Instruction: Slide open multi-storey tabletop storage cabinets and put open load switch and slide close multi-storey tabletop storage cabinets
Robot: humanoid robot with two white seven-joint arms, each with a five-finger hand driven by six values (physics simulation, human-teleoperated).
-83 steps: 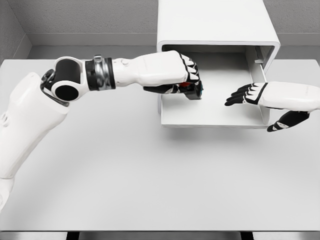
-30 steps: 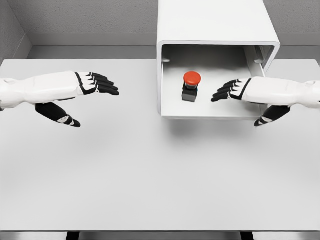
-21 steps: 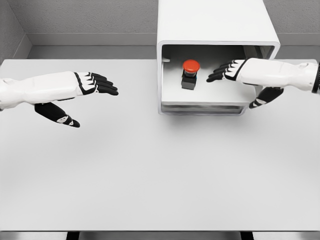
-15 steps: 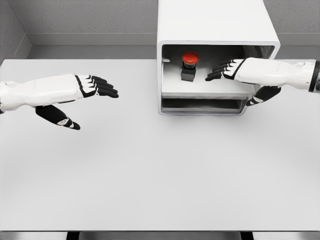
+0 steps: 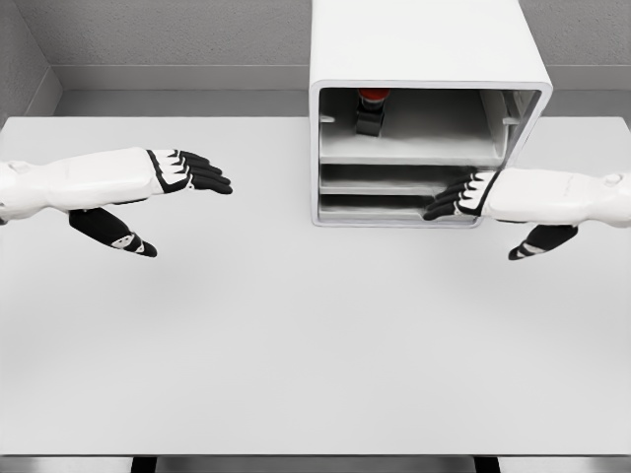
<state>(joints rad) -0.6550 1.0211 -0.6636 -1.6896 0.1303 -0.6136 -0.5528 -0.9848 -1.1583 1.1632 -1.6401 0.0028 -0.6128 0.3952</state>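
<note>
A white multi-storey cabinet (image 5: 429,44) stands at the back of the table, its front facing me. Its top drawer (image 5: 414,148) is pushed nearly all the way in. The load switch (image 5: 372,108), a dark block with a red button, stands inside it at the back left, half hidden under the cabinet roof. My right hand (image 5: 463,199) is open, fingers flat in front of the lower drawer fronts (image 5: 394,192), holding nothing. My left hand (image 5: 182,170) hovers open over the table's left side, far from the cabinet.
The white table (image 5: 296,335) stretches wide in front of the cabinet. A grey wall runs behind it.
The top drawer slid back into the cabinet with the switch in it. My right hand then dropped from the drawer to the lower fronts. The left hand stayed put.
</note>
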